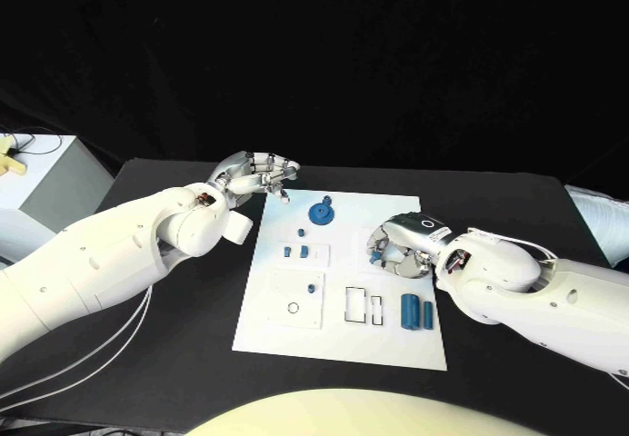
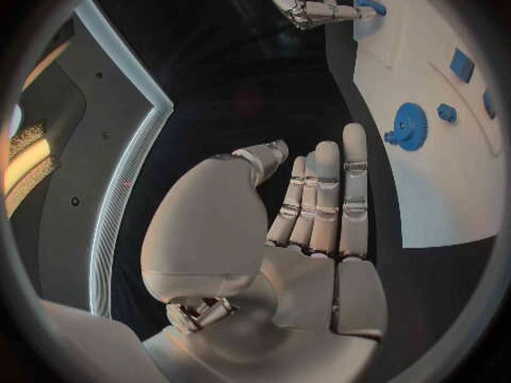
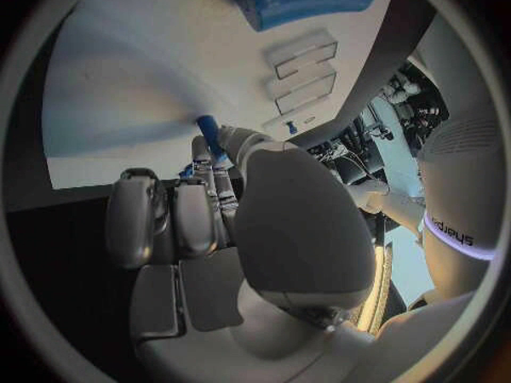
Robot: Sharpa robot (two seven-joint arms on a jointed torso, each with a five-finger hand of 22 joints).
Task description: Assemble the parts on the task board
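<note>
The white task board (image 1: pixel 341 338) lies in the middle of the black table. My left hand (image 1: pixel 255 173) hovers at the board's far left corner, fingers straight and side by side (image 2: pixel 324 200), holding nothing. My right hand (image 1: pixel 400 245) hovers over the board's right half with fingers curled, pinching a small blue peg (image 3: pixel 209 134) above the plate (image 3: pixel 128 77). A blue gear (image 1: pixel 323 213) (image 2: pixel 410 128) stands at the far middle of the board. Small blue blocks (image 1: pixel 299 250) lie below it. Two blue cylinders (image 1: pixel 420 312) lie near the right edge, beside rectangular slots (image 1: pixel 355 304).
A white box (image 1: pixel 46 186) with a yellow thing (image 1: pixel 11 156) on it stands off the table's far left. A pale object (image 1: pixel 596 213) sits at the table's right edge. White cables (image 1: pixel 79 363) hang under my left arm. A ring outline (image 1: pixel 295 308) marks the board's near left.
</note>
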